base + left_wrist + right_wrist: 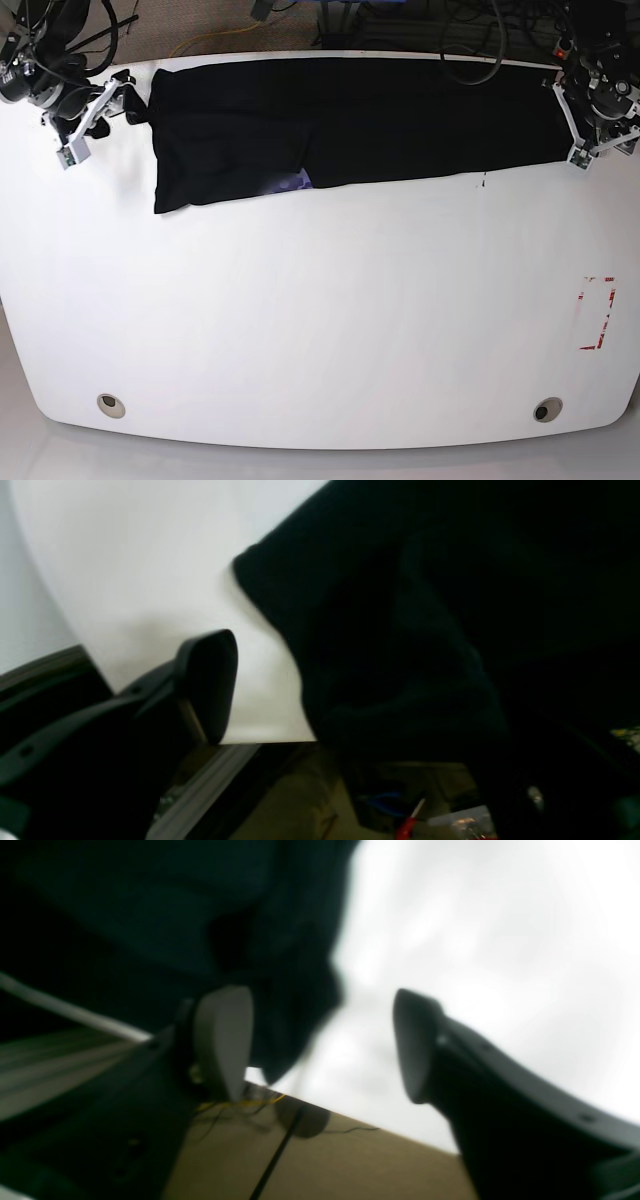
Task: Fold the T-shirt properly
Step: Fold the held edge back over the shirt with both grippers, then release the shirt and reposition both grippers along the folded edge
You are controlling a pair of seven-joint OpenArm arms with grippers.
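The black T-shirt [350, 120] lies folded into a long strip along the far edge of the white table [320, 320]. A bit of its purple print [295, 182] peeks out at the lower fold. My left gripper [580, 125] is at the strip's right end. In the left wrist view one finger [210, 680] stands apart from the cloth [425, 630], which hides the other finger. My right gripper [95, 118] is at the strip's left end, open. In the right wrist view [320, 1045] the cloth edge [290, 990] hangs beside the left finger [225, 1040].
A red-marked rectangle [597, 313] is on the table at the right. Two round holes [111, 404] [546, 410] sit near the front edge. Cables [470, 40] lie beyond the far edge. The table edge [240, 743] and floor clutter show in the left wrist view.
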